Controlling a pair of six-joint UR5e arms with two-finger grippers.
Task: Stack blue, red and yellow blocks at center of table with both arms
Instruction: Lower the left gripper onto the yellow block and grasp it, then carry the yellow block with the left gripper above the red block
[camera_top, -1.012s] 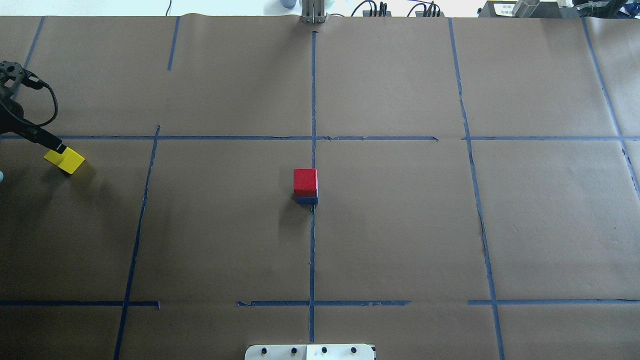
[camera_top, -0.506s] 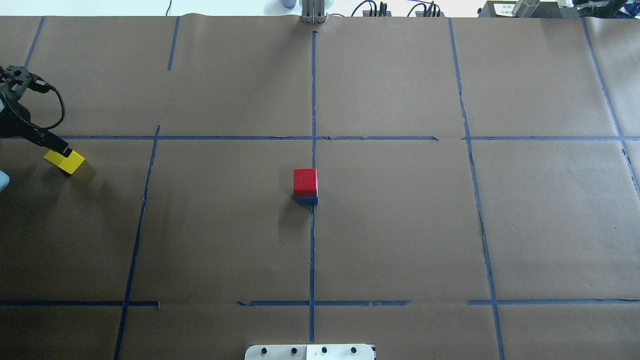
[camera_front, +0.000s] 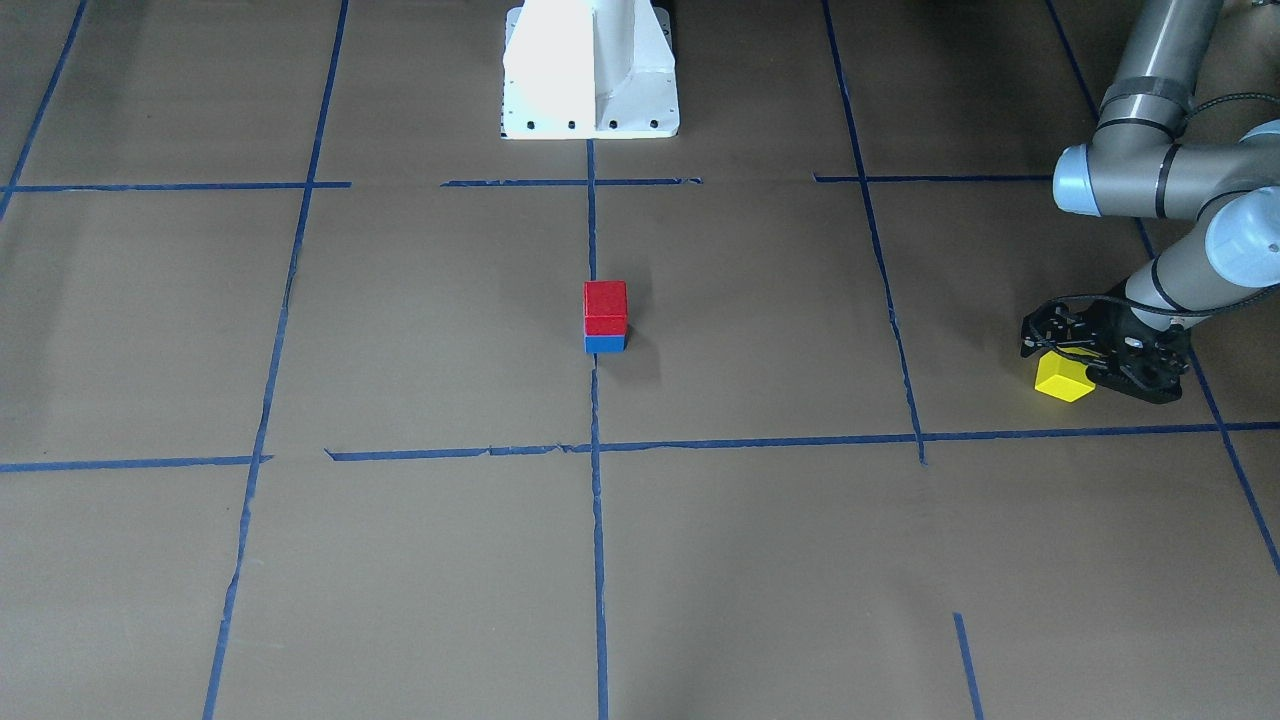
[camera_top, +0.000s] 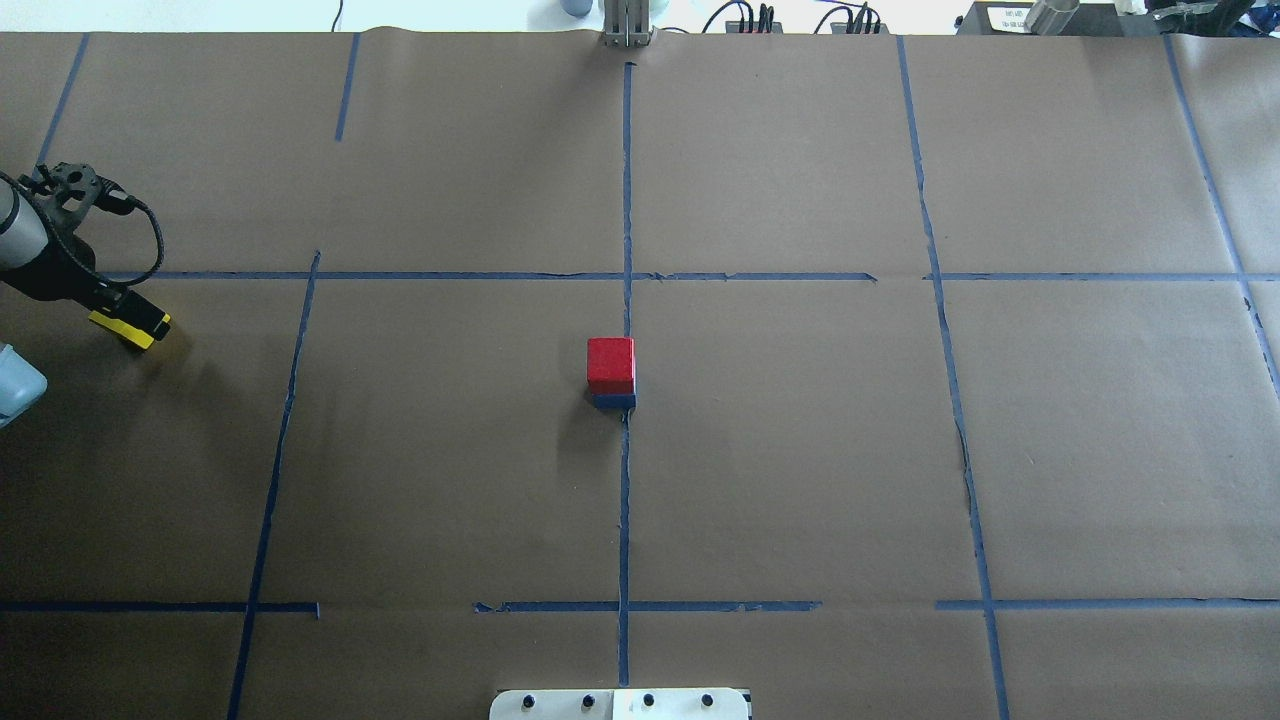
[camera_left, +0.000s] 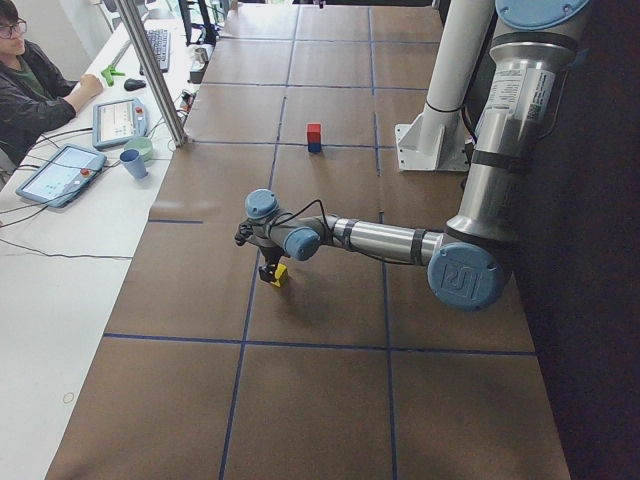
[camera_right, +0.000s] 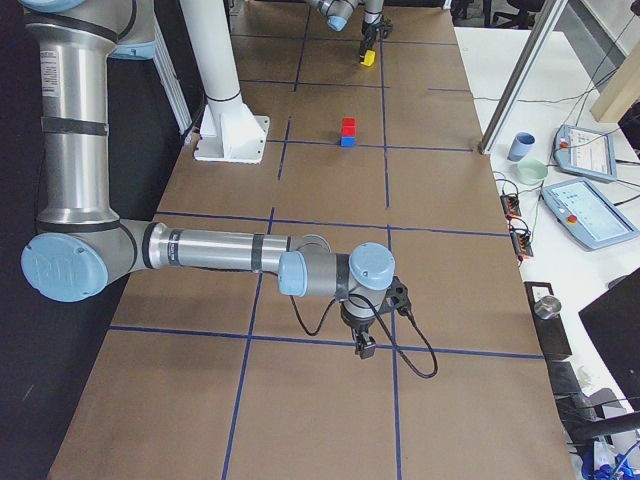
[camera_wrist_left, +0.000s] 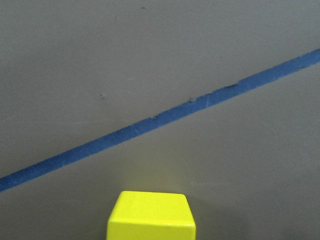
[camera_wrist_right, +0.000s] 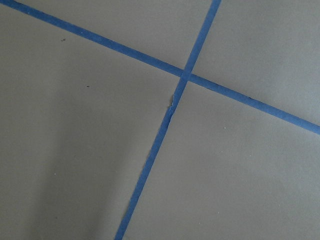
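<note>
The yellow block (camera_front: 1063, 380) is being straddled by the left jaws far out on the left side of the counter (camera_front: 760, 560) — whether they are clenched cannot be told, nor can it for the right jaws. The red block (camera_front: 605, 306) is sitting on the blue block (camera_front: 605, 343) at centre. A skewed grip could let the block twist and clip the red block's edges — bare, open room is lying between.

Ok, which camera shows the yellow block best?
Exterior front-facing: the yellow block shows clearly under the left gripper. Left wrist crops it; overhead mostly hides it behind the gripper; side views show it small.
</note>
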